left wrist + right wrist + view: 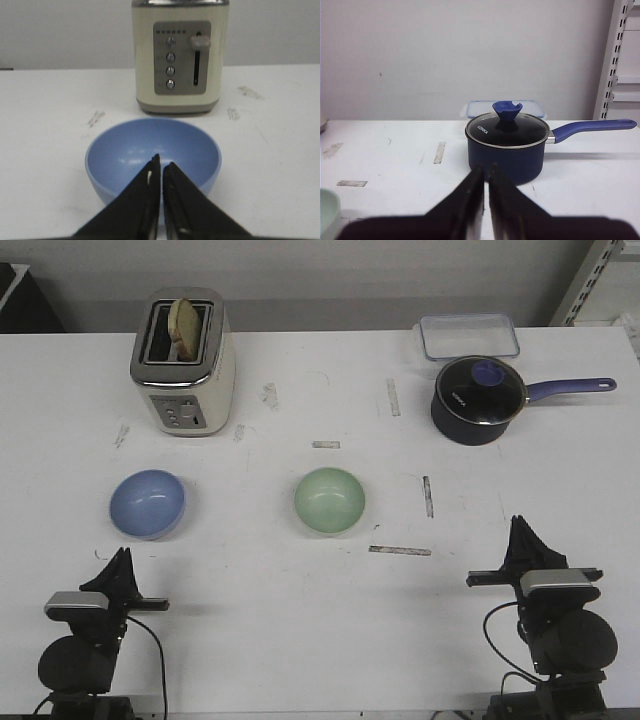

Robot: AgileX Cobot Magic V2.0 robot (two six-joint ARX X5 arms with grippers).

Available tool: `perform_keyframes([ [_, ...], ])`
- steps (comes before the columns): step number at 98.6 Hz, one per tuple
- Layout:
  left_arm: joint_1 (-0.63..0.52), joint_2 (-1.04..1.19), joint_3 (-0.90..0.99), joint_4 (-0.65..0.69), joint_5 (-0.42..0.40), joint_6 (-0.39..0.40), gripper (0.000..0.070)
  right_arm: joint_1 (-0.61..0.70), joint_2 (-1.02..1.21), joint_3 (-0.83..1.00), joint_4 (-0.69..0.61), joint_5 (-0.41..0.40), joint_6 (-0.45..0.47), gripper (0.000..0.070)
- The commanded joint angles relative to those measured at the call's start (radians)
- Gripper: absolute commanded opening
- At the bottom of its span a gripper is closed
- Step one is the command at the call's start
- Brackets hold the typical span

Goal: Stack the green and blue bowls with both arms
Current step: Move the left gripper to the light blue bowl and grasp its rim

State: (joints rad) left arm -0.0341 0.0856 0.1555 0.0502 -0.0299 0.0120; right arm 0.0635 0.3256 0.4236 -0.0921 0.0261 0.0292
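The blue bowl (148, 504) sits upright on the white table at the left, and fills the middle of the left wrist view (150, 150). The green bowl (329, 501) sits upright at the table's middle; only its rim shows in the right wrist view (327, 212). The bowls are apart. My left gripper (122, 556) is shut and empty, just short of the blue bowl (161, 164). My right gripper (520, 525) is shut and empty at the near right (486, 169), well right of the green bowl.
A cream toaster (183, 362) with bread in a slot stands behind the blue bowl. A dark navy saucepan (478, 400) with a glass lid and a clear lidded container (468, 337) stand at the far right. Tape marks dot the table.
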Motion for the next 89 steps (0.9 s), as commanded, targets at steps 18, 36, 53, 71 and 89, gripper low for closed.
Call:
perform_keyframes([
  [18, -0.001, 0.167, 0.16, 0.017, -0.003, -0.027, 0.0001, 0.0, 0.001, 0.005, 0.011, 0.0, -0.001, 0.0007],
  [36, 0.0, 0.359, 0.308, -0.039, -0.004, -0.027, 0.0001, 0.0, 0.001, 0.005, 0.011, 0.0, -0.001, 0.0006],
  [53, -0.001, 0.552, 0.458, -0.126, -0.004, -0.029, 0.0001, 0.0, 0.001, 0.005, 0.011, 0.0, -0.001, 0.0007],
  [71, 0.0, 0.733, 0.599, -0.195, -0.002, -0.092, 0.0001, 0.0, 0.001, 0.005, 0.011, 0.0, -0.001, 0.0007],
  [89, 0.005, 0.894, 0.731, -0.341, 0.004, -0.246, 0.0001, 0.0, 0.001, 0.005, 0.021, 0.0, -0.001, 0.0007],
])
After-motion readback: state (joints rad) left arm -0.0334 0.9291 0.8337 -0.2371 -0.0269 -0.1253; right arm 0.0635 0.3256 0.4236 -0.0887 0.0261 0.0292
